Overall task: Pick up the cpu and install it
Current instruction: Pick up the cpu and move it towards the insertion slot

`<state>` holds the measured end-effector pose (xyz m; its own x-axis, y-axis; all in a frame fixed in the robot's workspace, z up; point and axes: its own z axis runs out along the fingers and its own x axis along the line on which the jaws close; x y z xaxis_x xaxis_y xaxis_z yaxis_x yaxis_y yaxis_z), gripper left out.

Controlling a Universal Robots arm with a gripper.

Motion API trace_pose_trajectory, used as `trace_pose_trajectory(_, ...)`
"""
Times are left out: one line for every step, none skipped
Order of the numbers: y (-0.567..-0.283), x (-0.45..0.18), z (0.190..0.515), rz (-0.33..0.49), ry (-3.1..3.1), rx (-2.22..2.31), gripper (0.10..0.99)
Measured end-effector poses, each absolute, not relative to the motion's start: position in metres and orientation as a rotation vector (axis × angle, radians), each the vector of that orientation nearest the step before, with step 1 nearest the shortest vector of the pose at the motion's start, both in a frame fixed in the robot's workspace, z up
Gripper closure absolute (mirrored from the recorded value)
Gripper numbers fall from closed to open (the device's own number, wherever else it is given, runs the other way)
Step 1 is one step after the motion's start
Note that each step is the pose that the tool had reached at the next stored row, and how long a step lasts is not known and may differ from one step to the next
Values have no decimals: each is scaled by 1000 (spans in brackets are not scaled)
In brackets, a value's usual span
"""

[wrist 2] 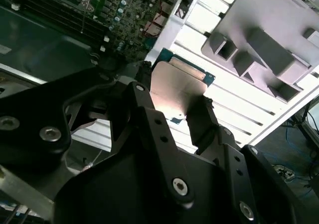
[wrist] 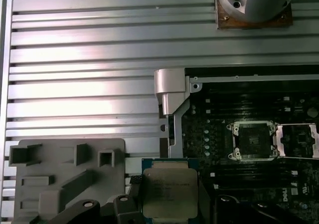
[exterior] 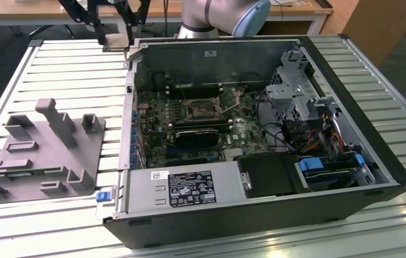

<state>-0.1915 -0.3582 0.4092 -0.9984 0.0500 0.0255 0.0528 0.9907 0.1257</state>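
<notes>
Plainly, the gripper (wrist 2: 174, 103) is clamped on the cpu (wrist: 169, 189), black fingers pinching two opposite edges. The chip hangs in the air over the table's (exterior: 66, 64) far edge, just outside the case's (exterior: 210, 56) corner on the exterior view's left. The socket (wrist: 251, 140) lies bare inside, with its frame (wrist: 296, 140) swung open beside it. The carry, I judge, wants the chip flat, square to the socket and clear of the case wall, with no sliding across contacts. The table is ribbed metal, slotted between ribs. A grey fixture (exterior: 45, 145) stands towards its edge at the exterior view's left. A wooden desk (exterior: 16, 13) runs behind.
</notes>
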Motion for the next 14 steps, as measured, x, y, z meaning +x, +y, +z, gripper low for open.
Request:
trace_pose_trajectory(-358, -189, 409, -197, -3112, -80, 549)
trace_pose_trajectory(-358, -186, 409, -197, -3112, -80, 549)
trace_pose_trajectory(-358, -183, 409, -197, -3112, -80, 549)
trace_pose_trajectory(-357, -181, 409, -197, -3112, -80, 549)
trace_pose_trajectory(-357, -178, 408, -197, -3112, -80, 549)
trace_pose_trajectory(-357, -176, 408, -197, -3112, -80, 549)
trace_pose_trajectory(-357, -174, 408, -197, -3112, -80, 549)
trace_pose_trajectory(-357, -171, 407, -197, -3112, -80, 549)
trace_pose_trajectory(-357, -169, 407, -197, -3112, -80, 549)
trace_pose_trajectory(-357, -165, 407, -197, -3112, -80, 549)
trace_pose_trajectory(-357, -163, 406, -197, -3112, -80, 549)
trace_pose_trajectory(-357, -160, 406, -197, -3112, -80, 549)
trace_pose_trajectory(-357, -158, 406, -197, -3112, -80, 549)
trace_pose_trajectory(-357, -156, 406, -197, -3112, -80, 549)
